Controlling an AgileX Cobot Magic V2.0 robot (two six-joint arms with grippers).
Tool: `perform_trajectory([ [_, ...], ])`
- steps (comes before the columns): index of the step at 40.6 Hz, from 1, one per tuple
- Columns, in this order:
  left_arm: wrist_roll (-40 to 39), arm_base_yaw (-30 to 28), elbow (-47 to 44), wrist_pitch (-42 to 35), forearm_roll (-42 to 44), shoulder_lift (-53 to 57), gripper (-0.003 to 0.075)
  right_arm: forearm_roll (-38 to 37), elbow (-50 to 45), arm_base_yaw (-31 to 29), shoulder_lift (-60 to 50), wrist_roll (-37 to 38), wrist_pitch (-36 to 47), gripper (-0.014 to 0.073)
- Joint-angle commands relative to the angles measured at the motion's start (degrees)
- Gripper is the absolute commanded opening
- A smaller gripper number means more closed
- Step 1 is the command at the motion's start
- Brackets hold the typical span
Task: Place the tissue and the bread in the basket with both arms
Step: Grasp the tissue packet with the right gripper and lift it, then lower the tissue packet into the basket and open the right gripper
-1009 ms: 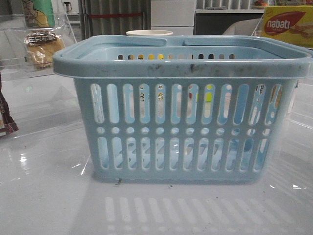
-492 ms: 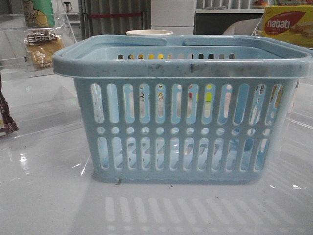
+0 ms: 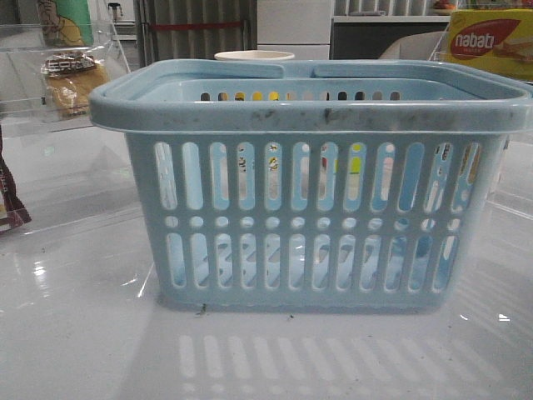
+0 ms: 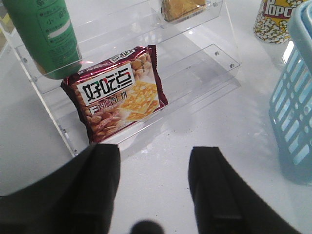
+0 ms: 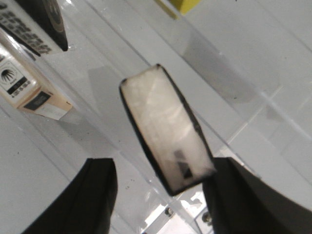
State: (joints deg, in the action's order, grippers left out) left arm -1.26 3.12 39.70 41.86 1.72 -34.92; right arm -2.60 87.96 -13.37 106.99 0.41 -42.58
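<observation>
The light-blue basket [image 3: 308, 192] stands in the middle of the table; its wall shows at the edge of the left wrist view [image 4: 297, 97]. The bread [image 3: 73, 82] lies on the upper step of a clear acrylic shelf at the far left; it also shows in the left wrist view [image 4: 183, 7]. My left gripper [image 4: 155, 152] is open and empty over bare table in front of that shelf. The tissue [image 5: 163, 134], a white packet with black edges, lies on another clear shelf. My right gripper [image 5: 161, 168] is open, with the tissue's near end between its fingers, close to one finger.
A red snack packet [image 4: 119, 92] and a green bottle [image 4: 44, 34] sit on the left shelf. A popcorn cup [image 4: 275, 19] stands beside the basket. A yellow-red nabati box [image 3: 491, 42] is at the far right. A small carton [image 5: 24, 87] and a black item [image 5: 41, 22] share the right shelf.
</observation>
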Motion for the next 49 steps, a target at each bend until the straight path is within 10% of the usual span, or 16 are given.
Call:
perform_trajectory([
  [1,0.06,0.22,1.74,-3.93,0.03,-0.49,0.0382,-1.24,2.19,-0.40,-2.09,-0.41,3.58,0.0495],
  [13,0.06,0.22,1.74,-3.93,0.03,-0.49,0.0382,-1.12,3.54,-0.27,-2.48,-0.41,3.41,0.0244],
  [27,0.06,0.22,1.74,-3.93,0.03,-0.49,0.0382,0.57,4.35,4.34,-12.55,-0.41,-0.39,0.0244],
  [49,0.06,0.22,1.74,-3.93,0.03,-0.49,0.0382,7.29,0.11,35.89,-22.31,-2.33,-0.92,0.0244],
])
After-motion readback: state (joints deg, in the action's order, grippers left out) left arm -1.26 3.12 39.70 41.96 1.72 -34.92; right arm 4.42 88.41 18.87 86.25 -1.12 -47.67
